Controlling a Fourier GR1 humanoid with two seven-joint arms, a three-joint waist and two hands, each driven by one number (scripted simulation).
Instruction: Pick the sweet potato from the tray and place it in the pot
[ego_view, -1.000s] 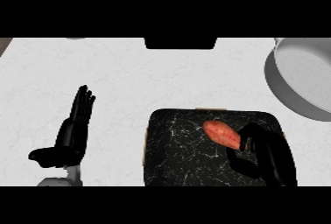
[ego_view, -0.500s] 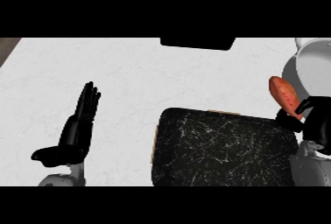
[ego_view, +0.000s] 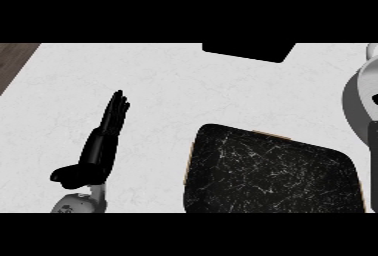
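Observation:
The black marbled tray (ego_view: 273, 175) lies at the lower right with nothing on its surface. The sweet potato shows nowhere in the head view. Part of the grey pot (ego_view: 360, 95) curves in at the right edge, above the tray. A thin dark strip of my right arm or hand (ego_view: 373, 160) runs down the right edge below the pot, too little to read. My left hand (ego_view: 100, 145) rests open on the white counter, left of the tray, fingers pointing away from me.
A black rectangular object (ego_view: 247, 50) sits at the counter's far edge. At the top left corner the counter (ego_view: 184, 90) ends at brown wood (ego_view: 15, 57). Bare white counter lies between my left hand and the tray.
My right hand carried the sweet potato off the tray to the right, up beside the pot, and both have now passed almost out of view. The left hand stayed put.

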